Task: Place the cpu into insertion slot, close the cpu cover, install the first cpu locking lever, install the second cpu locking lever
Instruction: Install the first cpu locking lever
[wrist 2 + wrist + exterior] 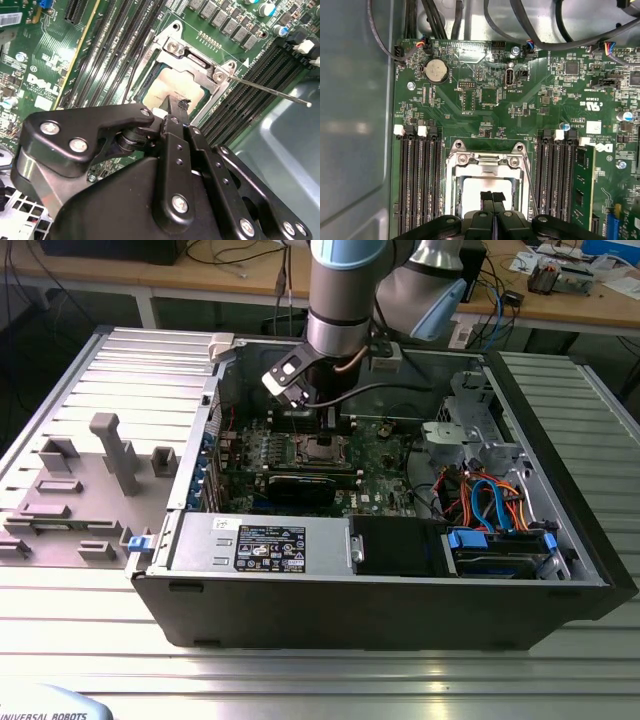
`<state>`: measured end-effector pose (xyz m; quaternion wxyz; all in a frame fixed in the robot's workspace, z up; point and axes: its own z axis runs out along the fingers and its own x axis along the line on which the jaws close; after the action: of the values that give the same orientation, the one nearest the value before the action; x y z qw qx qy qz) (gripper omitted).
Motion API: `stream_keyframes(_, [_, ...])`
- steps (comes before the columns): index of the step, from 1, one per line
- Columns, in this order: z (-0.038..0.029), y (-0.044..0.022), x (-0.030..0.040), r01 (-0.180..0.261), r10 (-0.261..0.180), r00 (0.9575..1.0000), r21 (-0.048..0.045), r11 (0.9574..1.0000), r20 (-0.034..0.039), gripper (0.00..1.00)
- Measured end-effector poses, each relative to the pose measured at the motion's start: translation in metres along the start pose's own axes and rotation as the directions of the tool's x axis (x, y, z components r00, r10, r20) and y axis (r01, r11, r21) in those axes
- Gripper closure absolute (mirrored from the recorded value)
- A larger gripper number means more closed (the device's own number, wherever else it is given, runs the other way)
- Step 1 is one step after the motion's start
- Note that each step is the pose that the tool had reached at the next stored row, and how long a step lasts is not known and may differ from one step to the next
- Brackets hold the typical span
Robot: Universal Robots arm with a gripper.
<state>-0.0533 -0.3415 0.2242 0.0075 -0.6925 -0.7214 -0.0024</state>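
Right up against the lens in both wrist views is the gripper [493, 196] [176, 102]. Its jaws are pressed together with nothing I can see between them, and the tip hovers just over the middle of the insertion slot [322, 448]. Can't tell if it actually touches the chip.

Going across the exterior view: off to that view's left of the slot, well apart from it, some grey fixture blocks [110, 455] stand on the ribbed counter [300, 680]. Then comes the open computer case [400, 610] with the slot mid-board and the arm [335, 300] straight above it. To that view's right of the slot there's a bundle of blue cables [490, 502].

Progress-wise, the cpu [472, 192] sits in the slot. Its pale top shows through the cut-out of the cpu cover [485, 161], which looks folded down flat over it. So steps one and two look done to me. One locking lever [270, 91] juts out from the slot's corner across the memory slots, so I'd say that one isn't latched. The other lever I can't make out.
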Motion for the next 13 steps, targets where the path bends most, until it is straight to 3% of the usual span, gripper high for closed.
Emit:
stream_keyframes(10, [-0.0109,-0.0001,0.0002,0.0,0.0,1.0,0.0005,1.0,0.01,0.89])
stream_keyframes(13, [-0.0185,-0.0002,0.0003,0.0,0.0,0.9999,0.0004,1.0,0.011,0.89])
